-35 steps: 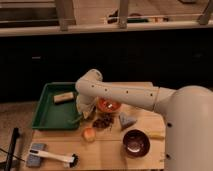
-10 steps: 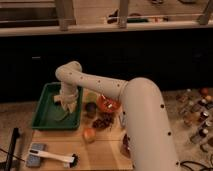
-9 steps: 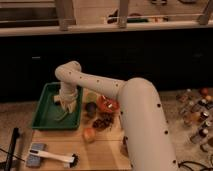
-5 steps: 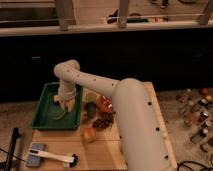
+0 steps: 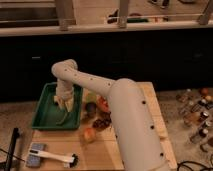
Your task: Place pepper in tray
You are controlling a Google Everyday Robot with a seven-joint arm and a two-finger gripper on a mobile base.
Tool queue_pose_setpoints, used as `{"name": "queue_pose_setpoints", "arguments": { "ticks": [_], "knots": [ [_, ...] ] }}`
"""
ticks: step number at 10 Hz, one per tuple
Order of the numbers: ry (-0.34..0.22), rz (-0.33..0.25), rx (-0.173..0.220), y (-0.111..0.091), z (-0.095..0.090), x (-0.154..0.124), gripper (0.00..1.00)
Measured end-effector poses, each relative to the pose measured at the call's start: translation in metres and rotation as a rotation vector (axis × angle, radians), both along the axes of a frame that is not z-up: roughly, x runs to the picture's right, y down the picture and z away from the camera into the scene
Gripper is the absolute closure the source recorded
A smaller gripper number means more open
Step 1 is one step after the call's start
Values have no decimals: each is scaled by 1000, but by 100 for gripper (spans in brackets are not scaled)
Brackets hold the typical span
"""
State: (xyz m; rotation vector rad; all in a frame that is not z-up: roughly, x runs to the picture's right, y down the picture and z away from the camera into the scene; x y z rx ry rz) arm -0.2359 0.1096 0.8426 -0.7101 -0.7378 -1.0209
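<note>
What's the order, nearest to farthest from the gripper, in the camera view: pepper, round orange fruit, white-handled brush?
Gripper is over the tray.
1. Pepper: in the tray, just below the gripper.
2. Round orange fruit: on the table, right of the tray.
3. White-handled brush: front-left table edge.

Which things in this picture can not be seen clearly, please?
1. Gripper, over the tray: the blur hides the fingers.
2. Pepper: a thin blurred shape under the gripper; contact unclear.
3. Items right of the tray: partly covered by the arm.
</note>
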Motion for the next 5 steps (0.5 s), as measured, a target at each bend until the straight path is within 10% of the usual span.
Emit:
{"name": "queue_pose_setpoints", "arguments": {
  "ticks": [5],
  "knots": [
    [-27,-8,-4,-2,-2,-2,20]
  ]
}}
